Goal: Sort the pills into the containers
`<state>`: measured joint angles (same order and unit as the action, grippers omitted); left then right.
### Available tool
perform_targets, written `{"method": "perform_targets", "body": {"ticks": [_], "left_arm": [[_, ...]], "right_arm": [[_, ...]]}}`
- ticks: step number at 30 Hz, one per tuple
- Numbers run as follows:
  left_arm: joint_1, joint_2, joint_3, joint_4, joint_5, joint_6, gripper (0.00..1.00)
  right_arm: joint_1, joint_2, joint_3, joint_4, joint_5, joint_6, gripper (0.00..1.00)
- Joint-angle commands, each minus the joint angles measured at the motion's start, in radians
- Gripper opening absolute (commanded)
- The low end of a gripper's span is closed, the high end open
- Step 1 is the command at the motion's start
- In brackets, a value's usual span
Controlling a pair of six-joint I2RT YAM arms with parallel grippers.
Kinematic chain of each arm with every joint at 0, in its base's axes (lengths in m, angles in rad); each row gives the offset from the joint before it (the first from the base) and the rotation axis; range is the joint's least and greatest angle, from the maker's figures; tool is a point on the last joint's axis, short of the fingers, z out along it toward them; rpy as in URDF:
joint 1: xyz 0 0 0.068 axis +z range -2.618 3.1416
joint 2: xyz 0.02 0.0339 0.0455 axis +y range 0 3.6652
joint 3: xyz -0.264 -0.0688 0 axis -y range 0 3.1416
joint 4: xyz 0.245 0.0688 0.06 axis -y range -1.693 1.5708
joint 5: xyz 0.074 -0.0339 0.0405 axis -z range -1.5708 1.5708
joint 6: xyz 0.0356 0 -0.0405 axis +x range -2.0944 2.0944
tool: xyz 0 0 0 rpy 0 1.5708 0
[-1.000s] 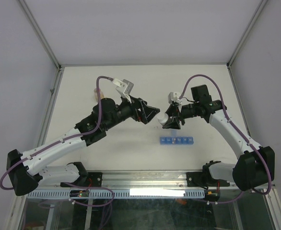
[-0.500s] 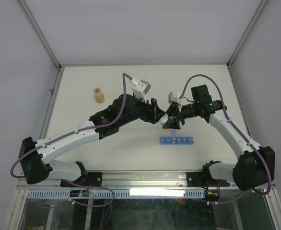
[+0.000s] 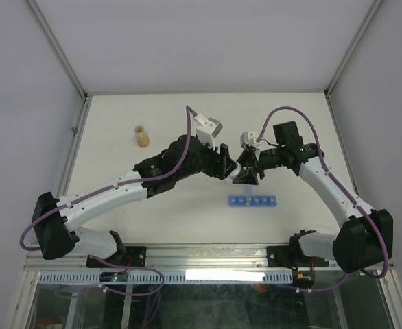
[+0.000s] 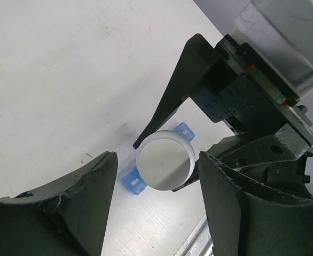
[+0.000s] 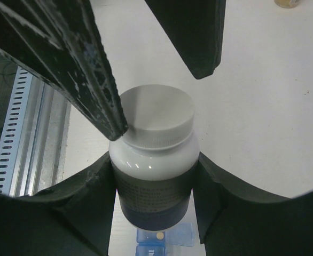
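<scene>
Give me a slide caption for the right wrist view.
Right claw grips a white-capped bottle near the blue pill organizer while the open left claw straddles its cap.

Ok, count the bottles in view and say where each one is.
2. A white plastic bottle with a white screw cap is held in the right gripper at mid-table; a small clear bottle with orange-tan contents stands on the table, far left.

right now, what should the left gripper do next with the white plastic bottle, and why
Probably close the left gripper on the white ribbed screw cap: its open fingers straddle the cap, one side gapped, while the right gripper holds the white plastic bottle by its body.
</scene>
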<state>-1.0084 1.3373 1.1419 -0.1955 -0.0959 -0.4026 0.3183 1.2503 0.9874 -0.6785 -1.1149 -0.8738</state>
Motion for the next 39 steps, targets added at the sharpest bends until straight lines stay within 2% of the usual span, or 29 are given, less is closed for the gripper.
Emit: {"method": "perform_targets", "body": {"ticks": [1,10,13,17,22,25,30,34,37,39], "left_arm": [[-0.007,0.013,0.053,0.009,0.026,0.027,0.62],[-0.006,0.025,0.055,0.01,0.064,0.033,0.54],[-0.006,0.028,0.055,0.01,0.08,0.04,0.46],[-0.004,0.031,0.053,0.01,0.113,0.056,0.25],[0.014,0.031,0.03,0.017,0.254,0.122,0.12],[0.041,0.024,-0.004,0.04,0.39,0.22,0.08],[0.058,0.013,-0.043,0.057,0.635,0.539,0.1],[0.08,0.01,-0.046,-0.015,0.783,0.834,0.11],[0.093,0.005,-0.052,-0.055,0.84,1.008,0.12],[0.1,0.001,-0.054,-0.05,0.848,1.052,0.15]], "right_arm": [[-0.005,-0.021,0.039,0.013,-0.033,-0.012,0.0],[-0.005,-0.022,0.04,0.013,-0.034,-0.013,0.0],[-0.005,-0.022,0.04,0.013,-0.033,-0.013,0.0],[-0.006,-0.024,0.041,0.012,-0.034,-0.013,0.0],[-0.007,-0.025,0.043,0.011,-0.037,-0.013,0.0],[-0.007,-0.025,0.041,0.012,-0.039,-0.013,0.0],[-0.007,-0.023,0.042,0.011,-0.039,-0.012,0.0],[-0.01,-0.022,0.042,0.01,-0.041,-0.012,0.0],[-0.012,-0.02,0.041,0.011,-0.042,-0.012,0.0],[-0.011,-0.018,0.041,0.009,-0.042,-0.013,0.0]]}}
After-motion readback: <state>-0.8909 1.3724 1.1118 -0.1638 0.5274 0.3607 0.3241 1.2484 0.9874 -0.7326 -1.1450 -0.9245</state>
